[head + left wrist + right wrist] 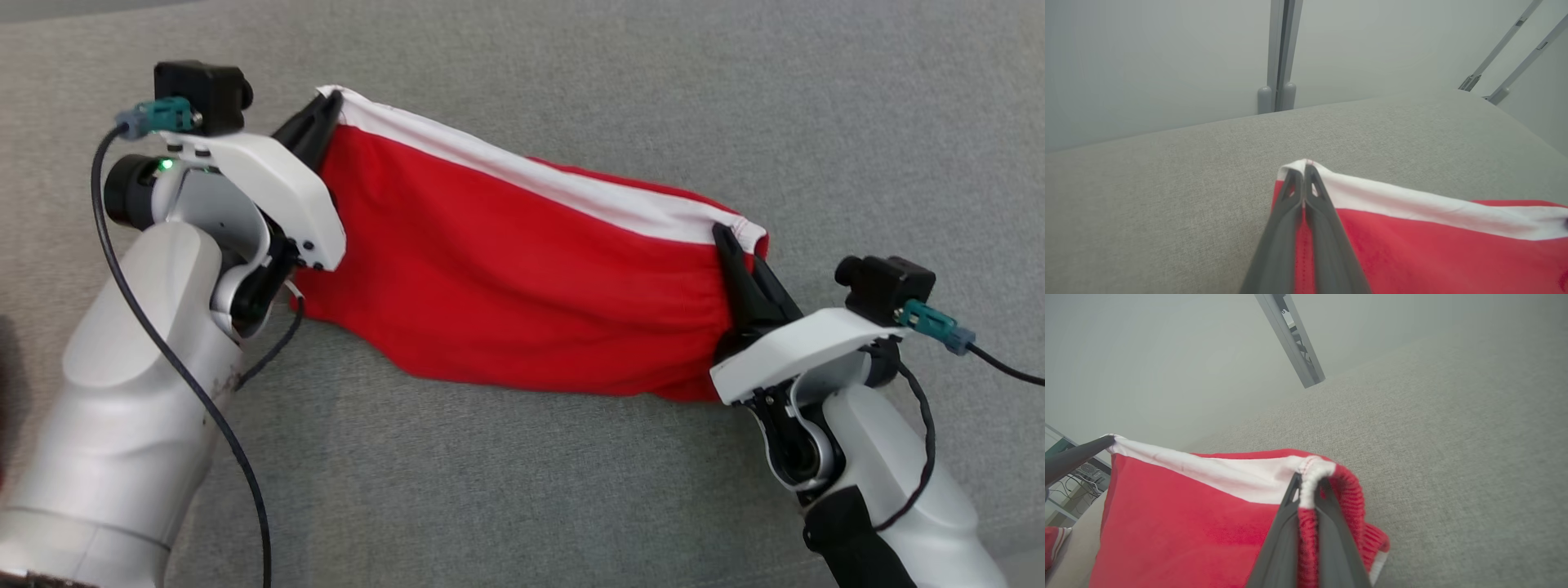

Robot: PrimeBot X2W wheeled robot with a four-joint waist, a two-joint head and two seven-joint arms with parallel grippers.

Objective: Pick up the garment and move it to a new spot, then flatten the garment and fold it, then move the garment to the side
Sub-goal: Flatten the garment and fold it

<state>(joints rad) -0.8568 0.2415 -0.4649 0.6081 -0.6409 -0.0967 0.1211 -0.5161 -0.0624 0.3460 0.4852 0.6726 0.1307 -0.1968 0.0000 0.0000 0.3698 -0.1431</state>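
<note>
1 red garment with a white band is stretched between 2 pincers over the grey cloth surface. the left pincer is closed tight on its white corner, the right pincer on the gathered end. the left wrist hides its left edge, the right wrist its lower right corner. 1 red striped scrap is cut off, unclear.

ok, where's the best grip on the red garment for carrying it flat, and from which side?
On the garment, take the two end corners of the white band, one gripper each, coming from the robot's side. The left gripper and right gripper are shut there: the band is stretched nearly straight and the red panel spreads flat.
</note>
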